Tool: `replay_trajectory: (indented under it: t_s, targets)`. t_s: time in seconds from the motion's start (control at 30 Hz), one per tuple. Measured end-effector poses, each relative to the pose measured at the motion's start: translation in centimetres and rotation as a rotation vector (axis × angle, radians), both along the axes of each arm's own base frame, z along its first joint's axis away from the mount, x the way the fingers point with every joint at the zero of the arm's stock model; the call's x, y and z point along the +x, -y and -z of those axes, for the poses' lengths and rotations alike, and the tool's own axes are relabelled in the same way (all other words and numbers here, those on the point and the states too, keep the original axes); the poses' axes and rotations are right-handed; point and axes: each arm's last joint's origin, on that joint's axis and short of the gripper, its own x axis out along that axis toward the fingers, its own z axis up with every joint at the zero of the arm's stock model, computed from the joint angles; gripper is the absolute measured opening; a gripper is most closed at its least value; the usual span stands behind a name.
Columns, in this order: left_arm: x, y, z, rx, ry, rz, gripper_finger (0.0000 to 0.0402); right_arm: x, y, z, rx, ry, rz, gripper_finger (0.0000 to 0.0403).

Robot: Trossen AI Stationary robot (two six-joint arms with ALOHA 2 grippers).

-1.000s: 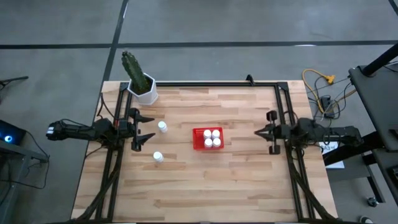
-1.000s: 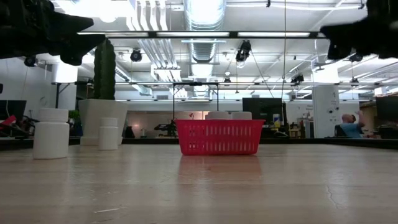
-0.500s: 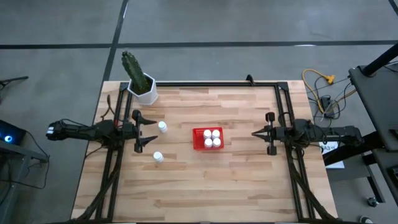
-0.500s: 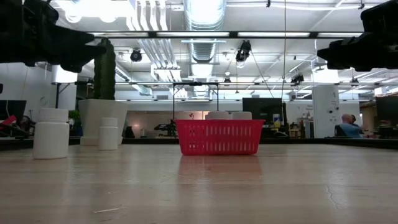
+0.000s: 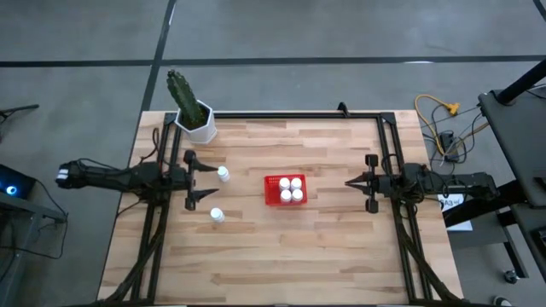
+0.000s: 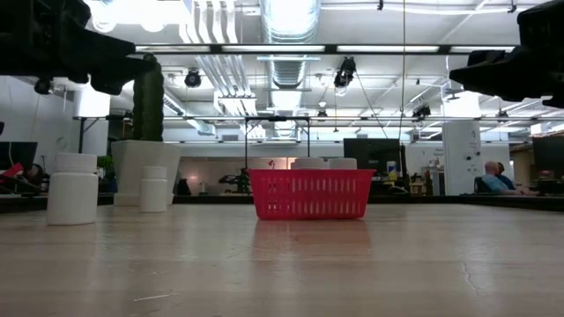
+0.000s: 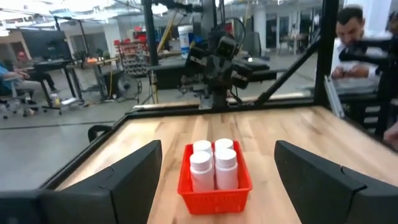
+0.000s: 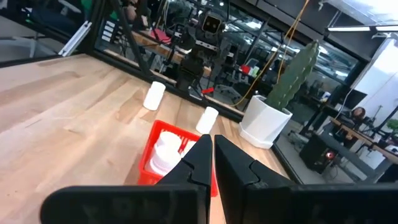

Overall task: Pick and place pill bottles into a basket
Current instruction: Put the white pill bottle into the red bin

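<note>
You have four pill bottles [image 5: 291, 188] already standing in the red basket [image 5: 274, 197] at the middle of the counter [image 5: 281, 256], and two more left out on the wood to its left. Start with the nearer bottle [image 5: 217, 215], which stands alone toward the front edge; the farther bottle [image 5: 223, 174] stands just beyond it, closer to the white cactus pot [image 5: 198, 126] at the back left corner.

Your left tool [image 5: 205, 176] hangs above the counter with its fingers spread wide and empty, the farther bottle just beside its tips. By my reading you are in the reach for the fifth bottle. The next move calls for you to lower that tool so its fingers straddle one bottle, close on the body below the cap, and keep it upright.

Your right tool [image 5: 352, 181] waits pinched shut and empty, well off to the basket's right.
</note>
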Motion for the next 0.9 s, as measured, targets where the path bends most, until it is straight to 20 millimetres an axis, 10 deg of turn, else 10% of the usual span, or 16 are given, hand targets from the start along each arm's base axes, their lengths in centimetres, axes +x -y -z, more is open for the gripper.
replay_trajectory:
  t_s: [0.5,0.9]
  targets:
    - [5.5,2.0,-7.6,0.068,-0.442,0.222,0.0292,0.0,0.0,0.0,0.041,-0.001,-0.001,0.0008]
    - [10.2,5.7,-6.1,-0.016,-1.026,0.258,0.0292,0.0,0.0,0.0,0.042,0.0,-0.001,0.0008]
